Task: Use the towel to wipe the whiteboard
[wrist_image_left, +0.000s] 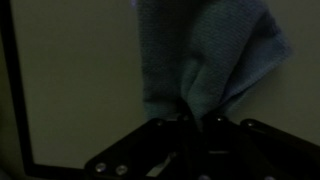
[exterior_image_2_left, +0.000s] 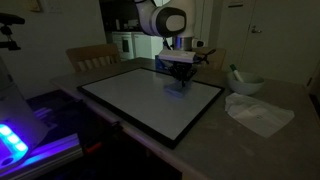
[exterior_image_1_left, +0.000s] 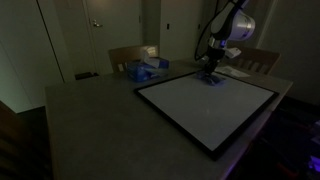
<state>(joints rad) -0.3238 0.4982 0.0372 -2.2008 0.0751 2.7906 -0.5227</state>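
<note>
Towel (wrist_image_left: 210, 60), blue and crumpled, is pinched between the fingers (wrist_image_left: 158, 126) in the wrist view. Its loose end lies on the whiteboard (exterior_image_1_left: 205, 105), near the board's far corner in the first exterior view. The whiteboard lies flat on the surface (exterior_image_1_left: 85, 115). Just beside it are a white cloth (exterior_image_2_left: 258, 112) and a bowl (exterior_image_2_left: 245, 84). Farther back stands a chair (exterior_image_1_left: 128, 55).

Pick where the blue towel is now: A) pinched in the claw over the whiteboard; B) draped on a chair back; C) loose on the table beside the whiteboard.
A: in the wrist view the blue towel is pinched in the claw, and in an exterior view it sits over the whiteboard.
</note>
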